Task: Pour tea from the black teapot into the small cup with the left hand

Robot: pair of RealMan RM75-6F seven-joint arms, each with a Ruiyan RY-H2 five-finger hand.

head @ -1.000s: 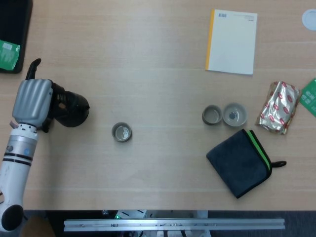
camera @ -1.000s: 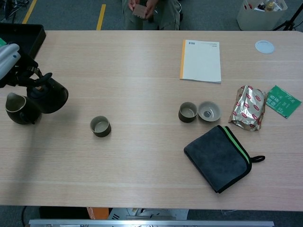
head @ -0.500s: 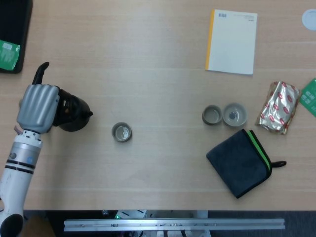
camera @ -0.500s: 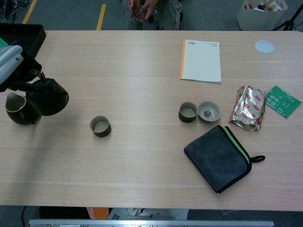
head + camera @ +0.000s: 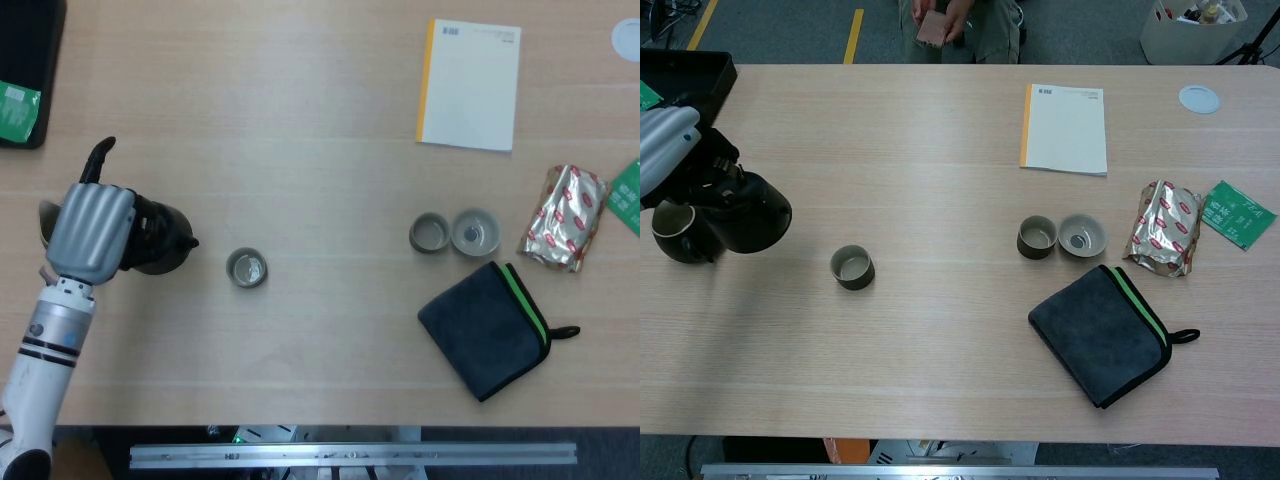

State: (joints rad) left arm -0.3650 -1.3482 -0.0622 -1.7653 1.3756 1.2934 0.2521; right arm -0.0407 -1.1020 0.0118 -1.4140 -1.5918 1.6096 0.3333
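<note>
My left hand [image 5: 90,230] grips black teapot [image 5: 748,213], spout toward small cup [image 5: 246,268]; right hand out of sight.

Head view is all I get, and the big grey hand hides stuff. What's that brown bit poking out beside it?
Observer: It's the rim of a dark open jug, standing right next to the teapot, on the side away from the cup.
Operator: Does the hand really have the teapot?
Observer: Yes. From the chest view, the left hand has its dark fingers wrapped around the top of the teapot.
Operator: Is anybody watching?
Observer: A person is at the far edge of the table, holding something small.
</note>
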